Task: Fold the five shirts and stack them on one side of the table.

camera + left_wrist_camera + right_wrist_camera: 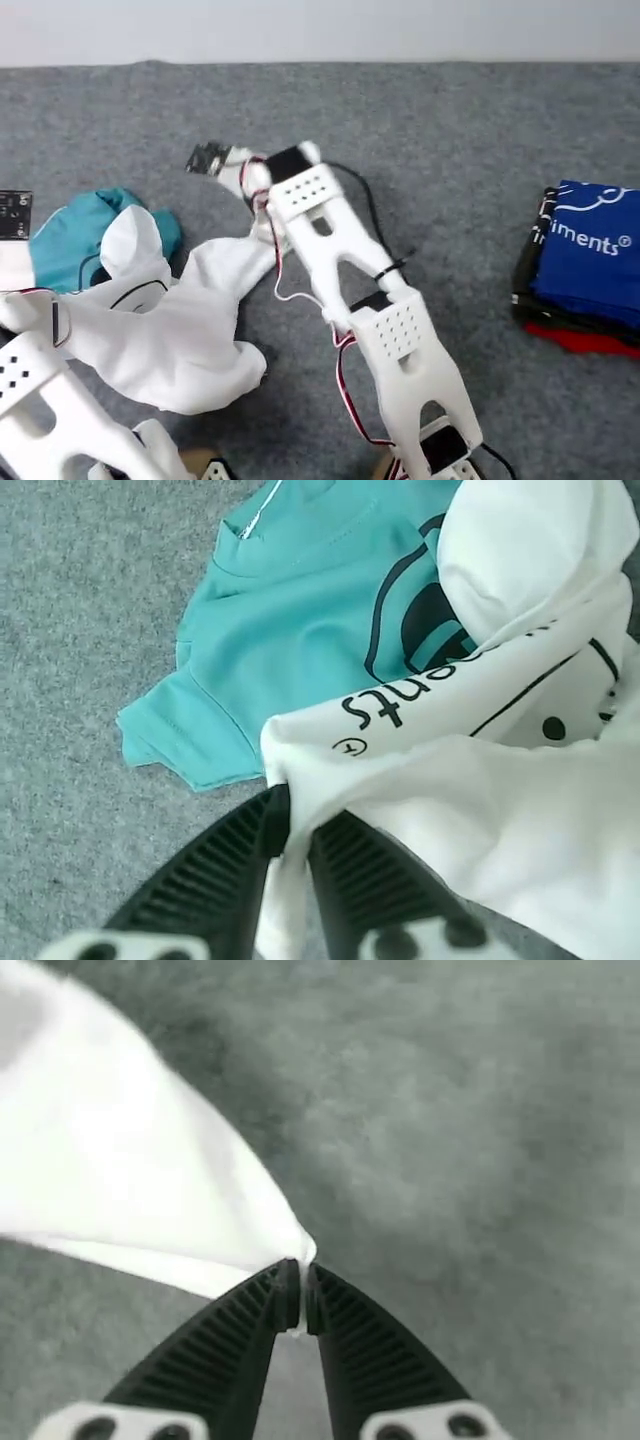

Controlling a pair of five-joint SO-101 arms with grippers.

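The white shirt [180,340] lies crumpled on the grey table [450,150], partly over the teal shirt [300,630]. It is gripped at 2 places: an edge by the closed left gripper [290,825], a corner by the closed right gripper [298,1295]. A folded stack [590,260], blue on top, is seen well apart.

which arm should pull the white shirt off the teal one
Right: the right gripper pinches a white shirt corner over bare carpet; the left gripper holds an edge beside the teal shirt.
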